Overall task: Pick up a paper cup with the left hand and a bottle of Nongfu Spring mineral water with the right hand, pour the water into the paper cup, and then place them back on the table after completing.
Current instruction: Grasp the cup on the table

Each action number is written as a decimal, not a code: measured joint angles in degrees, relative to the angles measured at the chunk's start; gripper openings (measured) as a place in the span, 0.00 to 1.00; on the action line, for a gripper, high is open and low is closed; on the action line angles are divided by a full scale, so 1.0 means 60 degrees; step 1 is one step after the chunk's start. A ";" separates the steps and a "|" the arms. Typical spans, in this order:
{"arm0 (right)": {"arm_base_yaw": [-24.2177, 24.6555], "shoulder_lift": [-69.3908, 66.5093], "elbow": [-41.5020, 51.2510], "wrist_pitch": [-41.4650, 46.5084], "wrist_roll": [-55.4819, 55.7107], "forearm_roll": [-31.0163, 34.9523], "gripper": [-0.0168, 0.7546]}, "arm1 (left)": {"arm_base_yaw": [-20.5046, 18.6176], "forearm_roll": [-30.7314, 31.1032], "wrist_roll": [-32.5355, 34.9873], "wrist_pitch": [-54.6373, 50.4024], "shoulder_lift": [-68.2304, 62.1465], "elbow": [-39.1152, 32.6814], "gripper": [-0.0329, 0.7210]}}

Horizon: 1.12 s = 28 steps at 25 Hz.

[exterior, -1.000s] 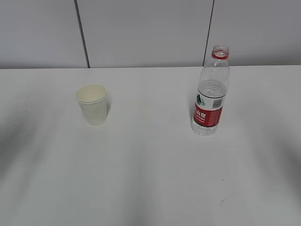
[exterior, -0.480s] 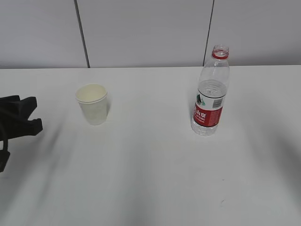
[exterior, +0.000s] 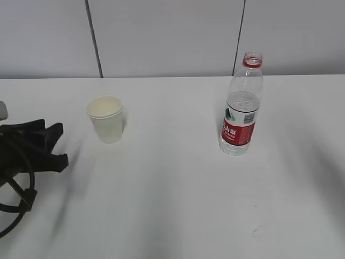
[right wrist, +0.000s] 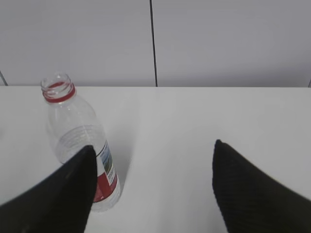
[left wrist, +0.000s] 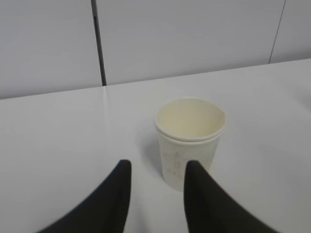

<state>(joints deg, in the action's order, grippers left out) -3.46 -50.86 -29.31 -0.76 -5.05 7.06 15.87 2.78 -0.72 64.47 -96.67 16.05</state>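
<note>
A cream paper cup (exterior: 108, 120) stands upright and empty on the white table (exterior: 172, 205), left of centre. An uncapped Nongfu Spring bottle (exterior: 241, 105) with a red label stands upright on the right, holding clear water. My left gripper (exterior: 60, 143) is open and empty at the left edge, a short way left of the cup. In the left wrist view the cup (left wrist: 190, 141) stands just ahead of the gripper (left wrist: 158, 167), slightly right of the gap. My right gripper (right wrist: 153, 148) is open wide and empty, with the bottle (right wrist: 77, 141) ahead of its left finger. It is out of the exterior view.
A grey panelled wall (exterior: 172, 38) runs behind the table's far edge. A small dark scuff mark (exterior: 254, 232) lies on the tabletop near the front right. Black cables (exterior: 16, 189) trail from the left arm at the left edge.
My left gripper has come into the exterior view from the left edge and moved right toward the cup. The cup and bottle have not moved.
</note>
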 joint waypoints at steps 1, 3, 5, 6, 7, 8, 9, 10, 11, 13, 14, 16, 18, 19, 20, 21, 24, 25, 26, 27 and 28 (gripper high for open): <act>0.0000 -0.0003 0.0000 -0.0167 0.0000 0.0000 0.73 | 0.0000 0.0023 0.0000 0.0071 -0.0258 0.0000 0.38; 0.0000 -0.0003 0.0000 -0.0473 0.0000 0.0000 0.73 | 0.0000 0.0153 0.0000 0.0093 -0.0728 0.0035 0.43; 0.0000 -0.0003 0.0000 -0.0641 0.0000 0.0008 0.73 | 0.0000 0.0287 0.0000 0.0104 -0.1138 0.0119 0.54; 0.0000 -0.0003 0.0000 -0.0700 0.0000 0.0008 0.73 | 0.0000 0.0371 0.0000 0.0097 -0.1310 0.0180 0.61; 0.0000 -0.0003 0.0000 -0.0754 0.0000 0.0008 0.73 | 0.0010 0.0446 0.0000 0.0097 -0.1417 0.0256 0.68; 0.0000 -0.0003 0.0000 -0.0778 0.0000 0.0008 0.73 | 0.0018 0.0536 0.0000 0.0097 -0.1515 0.0330 0.75; 0.0000 -0.0003 0.0000 -0.0794 0.0000 0.0008 0.73 | 0.0028 0.0594 0.0000 0.0106 -0.1599 0.0437 0.80; 0.0000 -0.0003 0.0000 -0.0794 0.0000 0.0008 0.73 | 0.0028 0.0643 0.0000 0.0106 -0.1693 0.0562 0.84; 0.0000 -0.0003 0.0000 -0.0814 0.0000 0.0008 0.73 | 0.0028 0.0669 0.0000 0.0115 -0.1792 0.0690 0.86; 0.0000 -0.0003 0.0000 -0.0814 0.0000 0.0008 0.73 | 0.0028 0.0675 0.0000 0.0125 -0.2133 0.1063 0.88; 0.0000 -0.0003 0.0000 -0.0814 0.0000 0.0008 0.73 | 0.0028 0.0696 0.0000 0.0133 -0.2303 0.1276 0.89; 0.0000 -0.0003 0.0000 -0.0814 0.0000 0.0008 0.73 | 0.0028 0.0738 0.0000 0.0133 -0.2753 0.1706 0.89; 0.0000 -0.0003 0.0000 -0.0814 0.0000 0.0008 0.73 | 0.0028 0.0745 0.0000 0.0124 -0.3161 0.2207 0.89; 0.0000 -0.0003 0.0000 -0.0814 0.0000 0.0008 0.73 | 0.0028 0.0761 0.0000 0.0126 -0.3360 0.2419 0.89; 0.0000 -0.0003 0.0000 -0.0814 0.0000 0.0008 0.73 | 0.0028 0.0773 -0.0003 0.0126 -0.3541 0.2676 0.89; 0.0000 -0.0003 0.0000 -0.0814 0.0000 0.0008 0.73 | 0.0028 0.0781 -0.0003 0.0126 -0.3687 0.2934 0.89; 0.0000 -0.0003 0.0000 -0.0814 0.0000 0.0008 0.73 | 0.0028 0.0791 -0.0026 0.0126 -0.4178 0.3671 0.88; 0.0000 -0.0003 0.0000 -0.0814 0.0000 0.0008 0.73 | 0.0028 0.0801 -0.0038 0.0126 -0.4309 0.3931 0.88; 0.0000 -0.0003 0.0000 -0.0814 0.0000 0.0008 0.73 | 0.0028 0.0801 -0.0074 0.0135 -0.4478 0.4150 0.88; 0.0000 -0.0003 0.0000 -0.0832 0.0000 0.0008 0.73 | 0.0028 0.0809 -0.0138 0.0135 -0.4660 0.4403 0.88; 0.0000 -0.0003 0.0000 -0.0832 0.0000 0.0008 0.73 | 0.0028 0.0812 -0.0208 0.0135 -0.4839 0.4632 0.87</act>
<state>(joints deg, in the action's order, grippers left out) -3.46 -50.88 -29.31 -5.76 -5.05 7.11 16.03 7.66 -1.97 65.28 -125.71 43.85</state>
